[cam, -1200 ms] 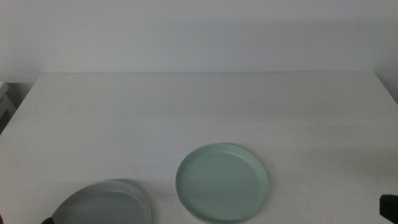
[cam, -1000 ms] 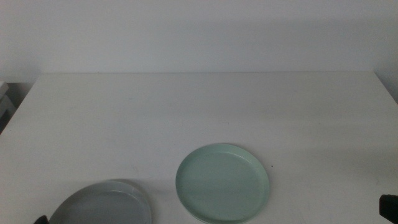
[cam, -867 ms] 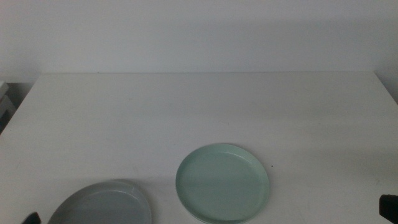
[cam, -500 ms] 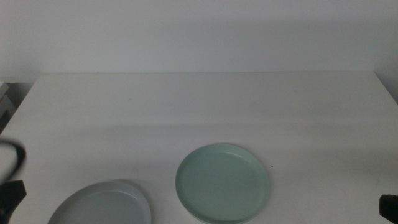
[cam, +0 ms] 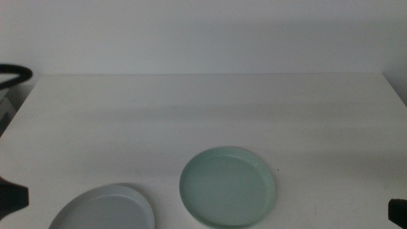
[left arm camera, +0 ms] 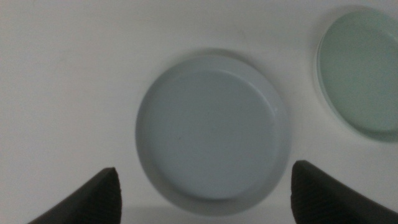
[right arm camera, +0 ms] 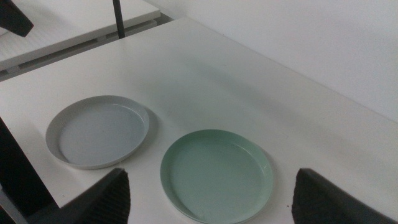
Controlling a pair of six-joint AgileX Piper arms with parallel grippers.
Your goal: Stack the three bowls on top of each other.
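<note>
Two bowls lie flat on the white table. The pale mint green bowl point(cam: 227, 187) sits near the front centre, and the grey bowl point(cam: 105, 208) lies to its left at the front edge. My left gripper point(left arm camera: 204, 168) hovers well above the grey bowl point(left arm camera: 211, 130), its jaws open wide and empty, with the mint green bowl point(left arm camera: 364, 68) beside it. My right gripper point(right arm camera: 210, 174) waits open at the front right, looking over the mint green bowl point(right arm camera: 217, 174) and the grey bowl point(right arm camera: 99, 130). Only its dark tip point(cam: 397, 208) shows in the middle view.
Part of the left arm point(cam: 9, 197) and its black cable point(cam: 13, 73) show at the table's left edge. The white table point(cam: 210, 108) runs back to a white wall. A low shelf point(right arm camera: 74, 25) stands beyond the table's left side.
The left gripper's dark tip drew away from the grey bowl's rim and upward. The grey bowl stayed in the same place. The mint green bowl and the right arm stayed still.
</note>
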